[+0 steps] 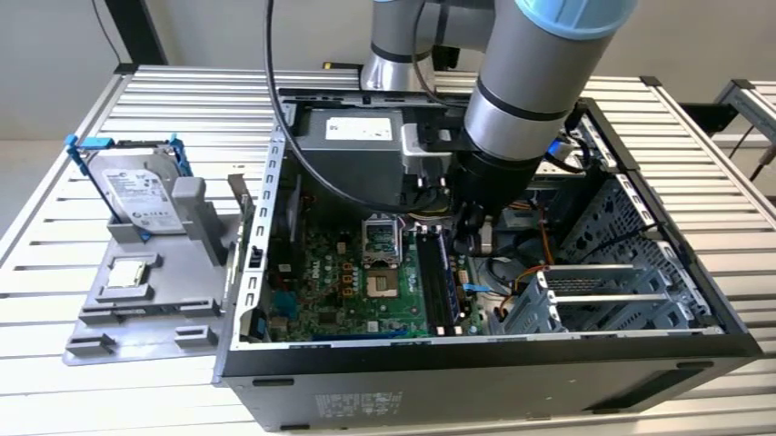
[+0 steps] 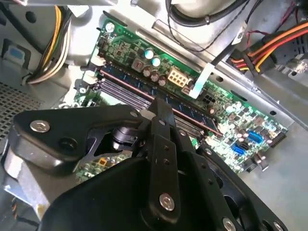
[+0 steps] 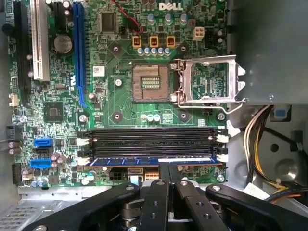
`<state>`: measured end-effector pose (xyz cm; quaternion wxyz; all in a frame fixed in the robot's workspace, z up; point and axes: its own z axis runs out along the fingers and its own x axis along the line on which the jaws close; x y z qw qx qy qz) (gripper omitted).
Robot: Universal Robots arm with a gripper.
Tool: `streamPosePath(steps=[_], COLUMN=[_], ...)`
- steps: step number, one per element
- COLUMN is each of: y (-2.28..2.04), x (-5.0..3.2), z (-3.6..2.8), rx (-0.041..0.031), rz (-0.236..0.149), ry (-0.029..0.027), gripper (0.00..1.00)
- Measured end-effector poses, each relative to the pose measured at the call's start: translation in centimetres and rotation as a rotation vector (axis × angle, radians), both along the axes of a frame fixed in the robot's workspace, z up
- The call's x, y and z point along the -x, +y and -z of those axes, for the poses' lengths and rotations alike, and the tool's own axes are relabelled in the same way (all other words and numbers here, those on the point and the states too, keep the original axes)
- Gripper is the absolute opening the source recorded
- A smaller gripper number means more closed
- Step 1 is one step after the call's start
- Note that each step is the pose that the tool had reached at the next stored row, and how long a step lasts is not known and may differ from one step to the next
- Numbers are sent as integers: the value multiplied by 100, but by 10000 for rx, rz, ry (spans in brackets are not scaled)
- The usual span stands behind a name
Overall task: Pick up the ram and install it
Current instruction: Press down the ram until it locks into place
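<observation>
I see the ram edge-on in the outermost of the motherboard's memory slots, a thin blue-green strip running the slot's whole length between the white end latches; in the second wrist view it runs as a dark strip along the same slot bank. The gripper sits directly over the stick's middle, fingertips drawn together to a narrow point that meets the ram's top edge. The jaws look closed or very nearly so; whether they pinch the board or just press on it, I cannot tell. The other three slots beside it are bare and black. Past them lies the open CPU socket with its metal retention frame flipped up.

In the exterior view the arm reaches down into the open computer case. On the exterior view's left, outside the case, a grey fixture holds a hard drive in a blue frame and a small square chip.
</observation>
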<state>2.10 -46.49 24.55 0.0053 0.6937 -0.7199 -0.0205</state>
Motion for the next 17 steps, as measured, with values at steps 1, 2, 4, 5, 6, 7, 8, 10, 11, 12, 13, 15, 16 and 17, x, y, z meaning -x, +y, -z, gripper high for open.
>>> streamPosePath(steps=[1, 2, 4, 5, 6, 7, 8, 10, 11, 12, 13, 15, 16, 17], y=[-16, -31, -52, -63, -70, -80, -83, -84, -84, -86, -90, -95, -99, -104], x=[0, 0, 0, 0, 0, 0, 0, 1, 0, 0, 0, 0, 0, 0], z=[10, 25, 60, 79, 95, 115, 133, 146, 146, 146, 157, 194, 210, 226], rx=[1, 0, -1, -4, -3, -5, -6, 1, 2, 2, 0, -2, 1, 8], rz=[-33, -69, -177, -238, -299, -376, -469, -588, -588, -589, -591, -589, -590, -590], ry=[2, 4, 16, 20, 21, 28, 37, 42, 43, 43, 42, 42, 45, 49], gripper=[0, 0, 0, 0, 0, 0, 0, 0, 0, 0, 0, 0, 0, 0])
